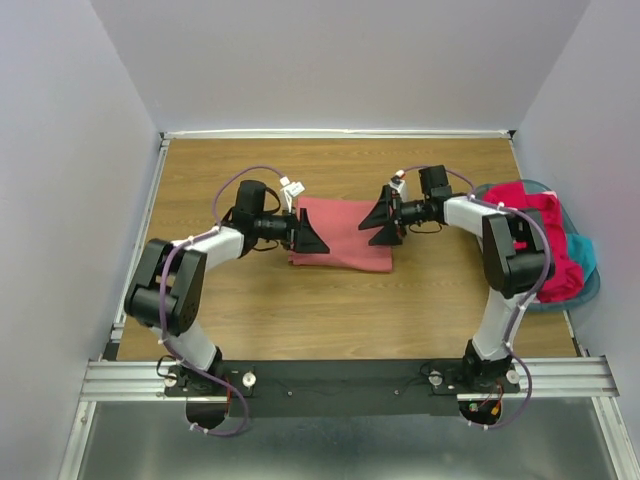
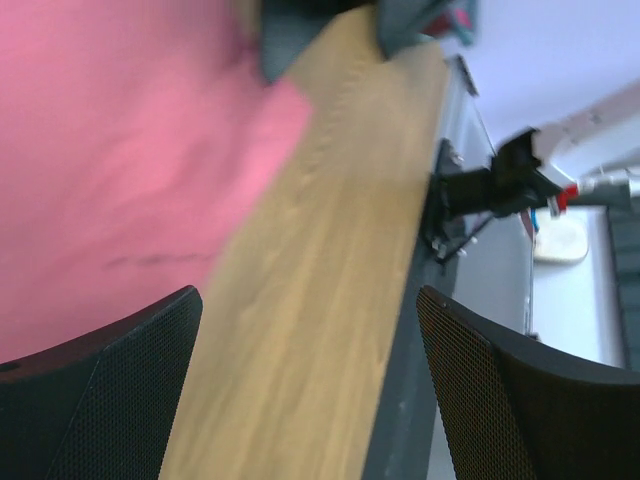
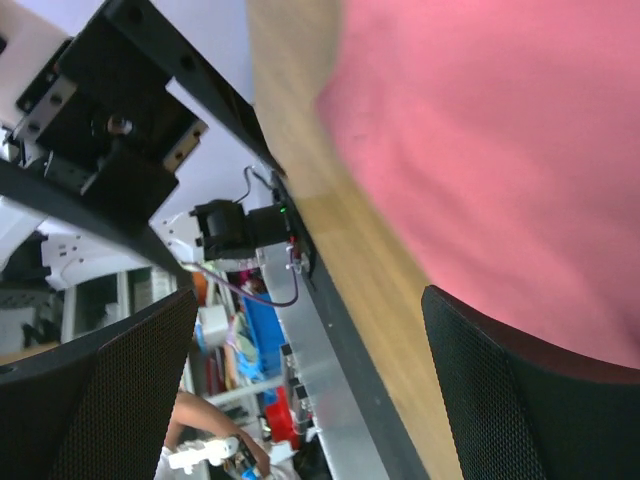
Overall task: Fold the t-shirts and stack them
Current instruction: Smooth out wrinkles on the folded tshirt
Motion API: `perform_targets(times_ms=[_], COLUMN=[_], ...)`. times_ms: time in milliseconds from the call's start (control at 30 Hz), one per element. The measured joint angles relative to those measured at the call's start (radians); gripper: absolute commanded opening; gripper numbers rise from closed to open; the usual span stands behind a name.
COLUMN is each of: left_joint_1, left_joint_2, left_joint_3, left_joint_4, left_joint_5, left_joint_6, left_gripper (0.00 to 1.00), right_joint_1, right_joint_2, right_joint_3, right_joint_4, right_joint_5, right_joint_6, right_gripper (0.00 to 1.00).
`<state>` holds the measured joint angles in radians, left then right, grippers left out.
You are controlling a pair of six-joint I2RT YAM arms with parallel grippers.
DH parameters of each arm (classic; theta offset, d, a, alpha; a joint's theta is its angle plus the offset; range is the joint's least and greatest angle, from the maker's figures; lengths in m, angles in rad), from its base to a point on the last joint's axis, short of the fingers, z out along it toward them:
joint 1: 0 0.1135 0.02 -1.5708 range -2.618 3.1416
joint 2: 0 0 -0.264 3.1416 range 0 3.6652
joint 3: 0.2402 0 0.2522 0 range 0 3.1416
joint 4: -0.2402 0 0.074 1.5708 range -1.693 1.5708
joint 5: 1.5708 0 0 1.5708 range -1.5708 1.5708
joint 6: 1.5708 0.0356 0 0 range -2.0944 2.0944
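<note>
Wooden table [image 1: 250, 320] with folded salmon-pink t-shirt [image 1: 342, 238]

A folded salmon-pink cloth t-shirt [image 1: 340, 235] lies flat mid-tabletop [image 1: 260, 300]; a crumpled magenta-red t-shirt [image 1: 543, 207] and a teal t-shirt [image 1: 583, 256] are heaped together far right.

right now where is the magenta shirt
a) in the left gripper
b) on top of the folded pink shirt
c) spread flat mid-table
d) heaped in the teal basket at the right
d, the magenta shirt lies heaped in the teal basket; only the folded salmon shirt is mid-table.
</note>
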<state>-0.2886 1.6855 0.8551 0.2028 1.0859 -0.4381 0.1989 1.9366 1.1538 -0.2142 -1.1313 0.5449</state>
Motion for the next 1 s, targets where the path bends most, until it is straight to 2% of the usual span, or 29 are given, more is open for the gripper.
perform_targets(times_ms=[133,267,433,600,833,1000], left_joint_1=[-0.091,-0.111,-0.066,0.022,0.065,0.084], left_joint_2=[-0.077,0.018,0.227,0.268,0.249,0.144], left_joint_3=[-0.002,0.014,0.026,0.029,0.008,-0.04], left_joint_4=[0.069,0.109,0.106,0.147,0.154,0.078], left_joint_5=[0.008,0.011,0.027,0.092,0.099,0.023], left_joint_6=[-0.046,-0.064,-0.066,-0.062,-0.051,-0.01], left_gripper=[0.96,0.96,0.96,0.96,0.96,0.96], right_joint_1=[0.072,0.13,0.108,0.06,0.001,-0.038], right_joint_2=[-0.071,-0.019,0.12,0.135,0.125,0.084], right_joint_3=[-0.001,-0.003,-0.019,-0.029,-0.052,-0.051], right_joint_4=[0.013,0.015,0.011,0.021,0.019,-0.052], right_joint_5=[-0.012,-0.018,-0.031,-0.075,-0.082,-0.013], right_joint_6=[0.012,0.011,-0.008,-0.051,-0.092,-0.121], right_gripper=[1.0,1.0,1.0,1.0,1.0,1.0])
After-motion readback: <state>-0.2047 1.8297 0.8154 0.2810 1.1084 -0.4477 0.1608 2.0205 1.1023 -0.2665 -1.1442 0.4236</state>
